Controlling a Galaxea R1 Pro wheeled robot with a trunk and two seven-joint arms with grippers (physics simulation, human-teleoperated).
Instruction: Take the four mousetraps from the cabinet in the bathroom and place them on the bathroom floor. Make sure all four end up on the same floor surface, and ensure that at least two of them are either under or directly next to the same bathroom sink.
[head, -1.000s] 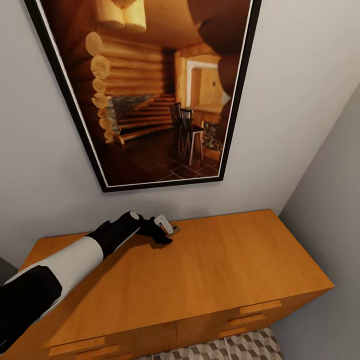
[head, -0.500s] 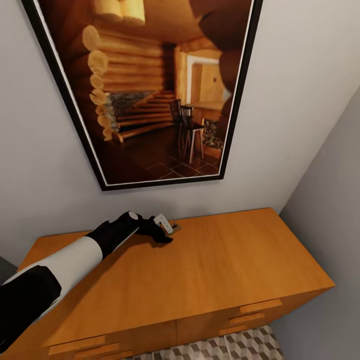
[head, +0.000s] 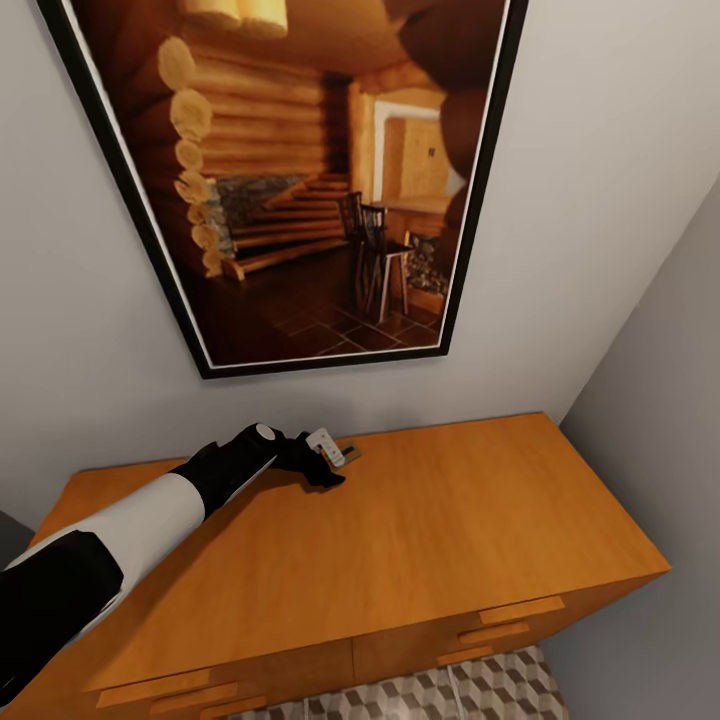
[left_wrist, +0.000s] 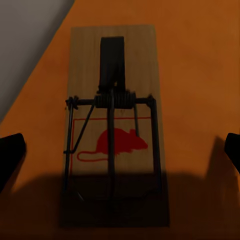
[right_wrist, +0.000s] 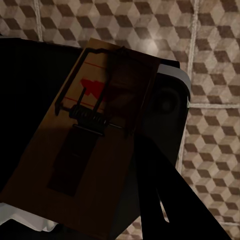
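Nothing but our head camera has shifted slightly; our left end effector (left_wrist: 120, 150) hangs as before, spread wide over a mousetrap (left_wrist: 112, 125) lying flat on the cabinet (head: 430, 540) top near the wall. Our right end effector (right_wrist: 107, 165) clamps a second mousetrap (right_wrist: 95, 130) above the bathroom floor (right_wrist: 210, 45). Next, we judge, the left should descend and close.

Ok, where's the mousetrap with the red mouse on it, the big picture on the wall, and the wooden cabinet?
mousetrap (left_wrist: 111, 127), left wrist view, on its spring coil
framed picture (head: 300, 180), head view, on the log cabin scene
cabinet (head: 450, 530), head view, on its bare flat top
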